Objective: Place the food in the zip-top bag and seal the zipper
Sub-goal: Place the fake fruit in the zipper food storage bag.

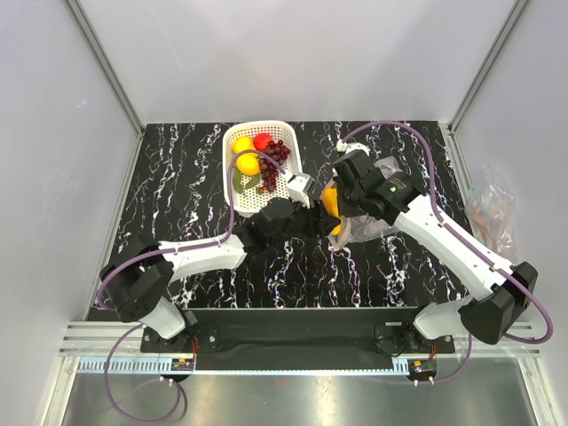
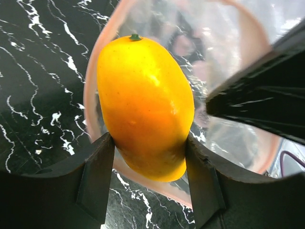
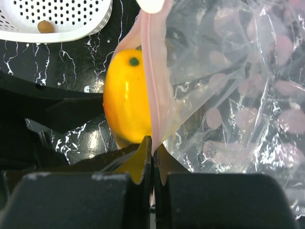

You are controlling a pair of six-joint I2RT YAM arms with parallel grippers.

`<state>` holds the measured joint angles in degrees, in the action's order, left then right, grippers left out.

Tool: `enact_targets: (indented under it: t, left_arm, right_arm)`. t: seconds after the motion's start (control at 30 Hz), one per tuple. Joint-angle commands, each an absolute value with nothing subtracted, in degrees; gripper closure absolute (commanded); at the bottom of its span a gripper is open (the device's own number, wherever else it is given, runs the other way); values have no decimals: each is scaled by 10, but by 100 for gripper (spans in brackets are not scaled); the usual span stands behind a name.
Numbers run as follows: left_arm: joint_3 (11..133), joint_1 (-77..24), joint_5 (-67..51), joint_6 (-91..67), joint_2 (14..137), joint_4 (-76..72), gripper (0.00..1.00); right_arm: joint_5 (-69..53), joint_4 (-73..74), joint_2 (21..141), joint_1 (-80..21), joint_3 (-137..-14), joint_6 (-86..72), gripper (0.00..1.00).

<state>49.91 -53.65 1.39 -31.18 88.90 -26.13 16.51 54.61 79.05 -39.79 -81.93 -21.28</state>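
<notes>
Fruit [image 2: 145, 107] sat clamped between my left fingers [image 2: 97, 176] at the mouth of the bag [image 3: 228, 95], which lay at its 3 o'clock. My right fingers [image 3: 164, 164] were clenched on the zipper [image 3: 151, 86], holding the mouth up. Loading step, I judged; next, push deeper inside, then let go.

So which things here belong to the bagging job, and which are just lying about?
Job: orange-yellow fruit in the left gripper; zip-top bag; its pink zipper, pinched by the right gripper.
Lying about: white basket holding other fruit; crumpled clear plastic outside the right wall.
</notes>
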Motion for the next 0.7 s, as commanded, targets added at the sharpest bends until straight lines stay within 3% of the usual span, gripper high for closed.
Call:
enact_targets:
  t: [0.0,0.2,0.33,0.37,0.5,0.67]
  left_arm:
    - [528,-540,-18,-292,892,-291,69]
    - [538,-540,-35,-289,896,-291,60]
    - [559,-540,-25,-282,903,-237,40]
    - [560,-540,-25,-283,903,-232,31]
    - [562,-540,-24,-282,897,-215,14]
    - [570,-540,-26,-280,888,-187,6]
  right_arm:
    - [173,504,763,-396,-802,-222,100]
    - [138,488,752,-394,-774,-234,100]
    - [124,467,730,-393,-735,-243,100]
    - [120,460,726,-391,-729,-245,100]
    - [110,451,711,-384,-707,-257,100]
    - [94,432,693,-363,-675,-262,100]
